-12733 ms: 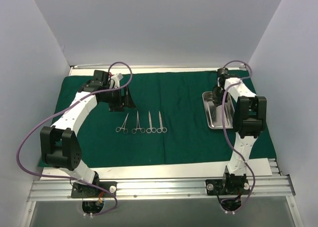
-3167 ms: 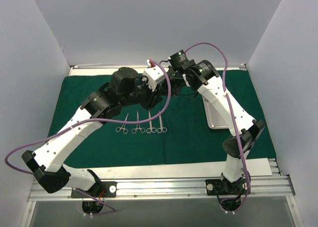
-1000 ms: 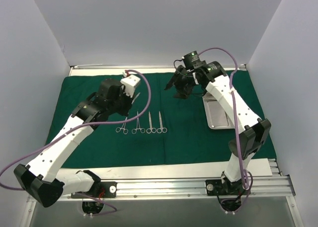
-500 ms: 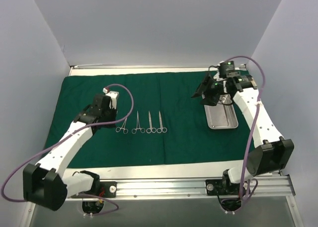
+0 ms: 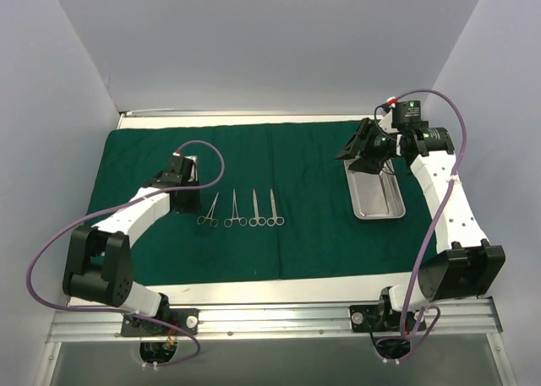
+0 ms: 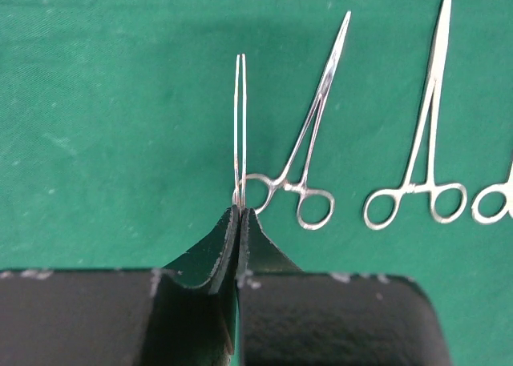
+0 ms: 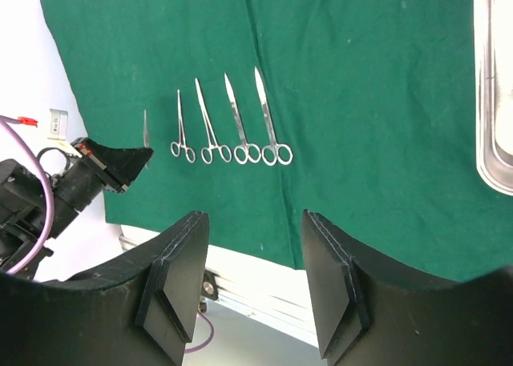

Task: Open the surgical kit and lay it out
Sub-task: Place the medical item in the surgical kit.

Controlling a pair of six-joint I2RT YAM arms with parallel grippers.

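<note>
- Noted drape [image 5: 313, 234] spread flat across mid-frame, tray [image 5: 377, 198] at centre right.
- Found right gripper [image 5: 369, 149] parted, empty, above tray's upper end.
- Found left gripper [image 6: 240, 215] clamped on tweezers [image 6: 240, 126], just left of forceps row [image 5: 254, 209].
- Judged best: lower flat, parallel to row, matching gap, then release.

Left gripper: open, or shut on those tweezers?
Shut on the tweezers: in the left wrist view the left gripper pinches their near end, fingertips together, prongs pointing out over the drape.

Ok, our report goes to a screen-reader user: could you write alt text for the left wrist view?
The left gripper is shut on slim tweezers, tips pointing away over the green drape. Ring-handled instruments lie in a row to their right.
</note>
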